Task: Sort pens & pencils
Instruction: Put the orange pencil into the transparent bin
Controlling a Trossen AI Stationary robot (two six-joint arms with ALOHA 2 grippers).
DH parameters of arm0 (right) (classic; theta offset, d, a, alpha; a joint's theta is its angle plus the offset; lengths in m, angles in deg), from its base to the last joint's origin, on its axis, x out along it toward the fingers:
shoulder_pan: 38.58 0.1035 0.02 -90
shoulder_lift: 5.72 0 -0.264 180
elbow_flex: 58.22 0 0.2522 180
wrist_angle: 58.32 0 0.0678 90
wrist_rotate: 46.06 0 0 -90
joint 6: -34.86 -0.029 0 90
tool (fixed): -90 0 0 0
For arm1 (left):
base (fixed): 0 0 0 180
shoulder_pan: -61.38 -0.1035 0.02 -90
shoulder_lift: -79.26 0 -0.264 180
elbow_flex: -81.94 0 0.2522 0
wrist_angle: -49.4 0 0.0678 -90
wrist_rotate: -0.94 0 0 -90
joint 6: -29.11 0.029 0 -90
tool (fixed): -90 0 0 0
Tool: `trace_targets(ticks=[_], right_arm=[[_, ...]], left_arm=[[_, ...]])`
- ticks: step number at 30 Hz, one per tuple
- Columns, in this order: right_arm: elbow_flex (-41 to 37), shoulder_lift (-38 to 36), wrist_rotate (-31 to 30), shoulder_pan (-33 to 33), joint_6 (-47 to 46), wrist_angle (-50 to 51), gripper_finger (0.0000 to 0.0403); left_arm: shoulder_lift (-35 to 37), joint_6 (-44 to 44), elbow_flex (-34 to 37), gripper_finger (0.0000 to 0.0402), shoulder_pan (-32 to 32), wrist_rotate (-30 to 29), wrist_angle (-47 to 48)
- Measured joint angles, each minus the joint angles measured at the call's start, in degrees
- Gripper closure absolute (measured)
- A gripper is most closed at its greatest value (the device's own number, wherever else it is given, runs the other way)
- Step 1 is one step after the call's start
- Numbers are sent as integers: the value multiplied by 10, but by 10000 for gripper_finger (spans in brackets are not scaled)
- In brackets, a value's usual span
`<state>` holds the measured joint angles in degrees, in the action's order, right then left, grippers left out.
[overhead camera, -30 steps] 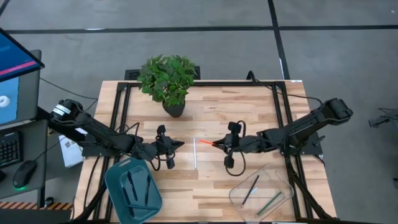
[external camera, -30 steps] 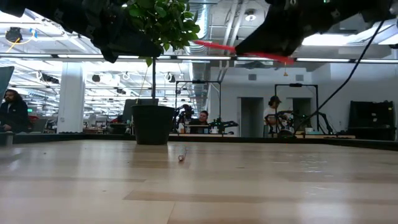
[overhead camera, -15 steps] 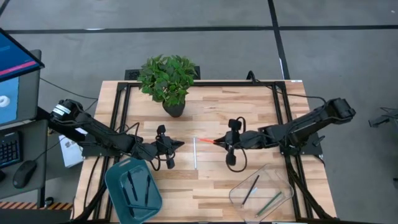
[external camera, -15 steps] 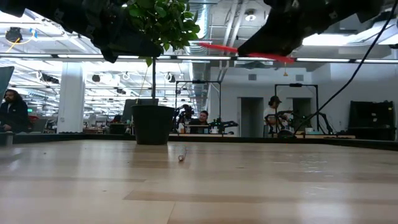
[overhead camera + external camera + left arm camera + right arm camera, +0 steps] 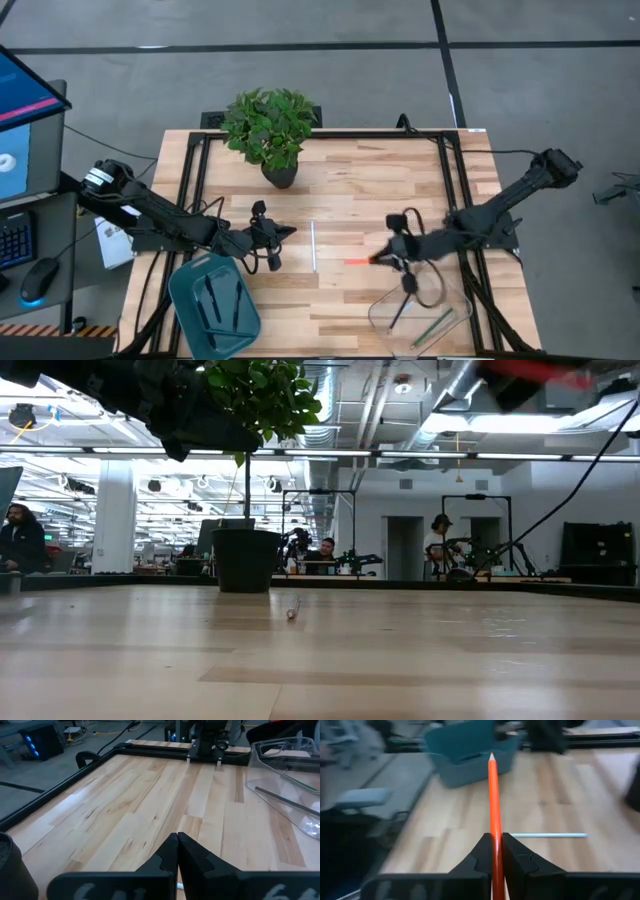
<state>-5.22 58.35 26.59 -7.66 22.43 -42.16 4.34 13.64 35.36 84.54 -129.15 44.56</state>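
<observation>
The right fingers [image 5: 495,851] are pinched shut on the orange-red pencil [image 5: 493,800], which sticks out straight ahead of them, so I think they should hold tight until it is over the clear tray [image 5: 452,322] just beyond them. The left fingers [image 5: 177,851] are closed on nothing, and the white pencil [image 5: 314,245] lies on the surface [image 5: 340,190] between both pairs of fingers. A second ago the right fingers held the pencil nearer the white one; now they are closer to the tray

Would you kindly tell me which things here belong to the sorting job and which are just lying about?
Job: orange pencil in right gripper; white pen; teal bin; clear bin.
Lying about: plant; monitor; mouse.
</observation>
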Motion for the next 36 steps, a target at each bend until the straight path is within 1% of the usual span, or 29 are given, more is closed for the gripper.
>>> trace_targets(ticks=[5, 10, 14, 17, 19, 23, 29, 36], right_arm=[[0, -38, 2, 94, -26, 34, 356], [0, -60, 10, 189, -51, 41, 356], [0, -58, 5, 252, -79, 52, 356], [0, -48, -21, 284, -99, 55, 356], [0, -41, -35, 296, -111, 62, 356], [0, -29, -37, 302, -156, 87, 356], [0, 4, -46, 301, -246, 162, 356], [0, 50, -51, 305, -317, 176, 356]], left_arm=[[0, -15, 0, 401, 0, -4, -1], [0, -36, 0, 401, 0, -29, -1], [0, -46, 0, 401, 0, -29, -1], [0, -47, 0, 401, 0, -26, 0], [0, -47, 0, 401, 0, -26, 2], [0, -58, 0, 401, 0, -24, 19], [0, -87, 0, 401, 0, -29, 46], [0, -94, 0, 401, 0, -23, 48]])
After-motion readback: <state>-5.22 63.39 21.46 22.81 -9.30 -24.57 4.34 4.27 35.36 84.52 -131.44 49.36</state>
